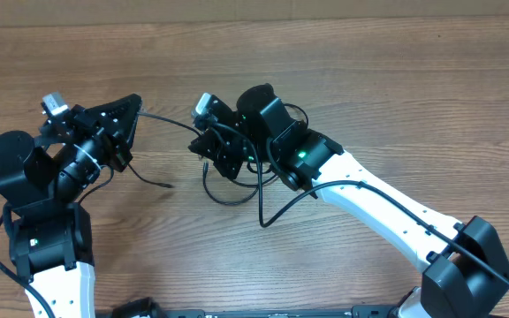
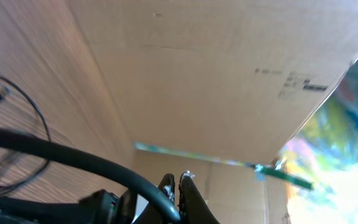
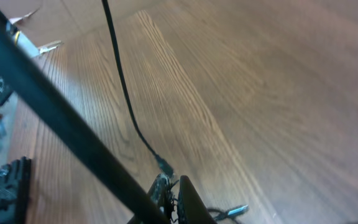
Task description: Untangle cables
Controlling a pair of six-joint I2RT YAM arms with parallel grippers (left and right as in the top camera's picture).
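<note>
Cables (image 1: 170, 118) lie near the middle of the wooden worktop (image 1: 369, 79), between the two arms. From overhead we see one thin black strand stretched from the tip of the left gripper (image 2: 178, 182) across to the right gripper (image 3: 171, 185). The rest sags in loose loops on the wood just in front of the right arm, with one end trailing towards the robot's side. Another short strand lies beside the left arm, its free end resting on the wood.

In its own wrist view the left gripper has its fingers pressed together. We see nothing between them there, so we cannot tell whether the stretched strand is caught at the tip. That camera mostly faces a cardboard wall (image 2: 216, 74), with a thin loop and a small plug at the left edge.

The right gripper is also closed. A thin strand runs down through its wrist view and ends in a plug body right at the fingertips, where it appears pinched. A small metal plug tip (image 3: 236, 210) lies on the wood just beside the fingers. A thick arm cable (image 3: 61, 124) crosses that view diagonally.
</note>
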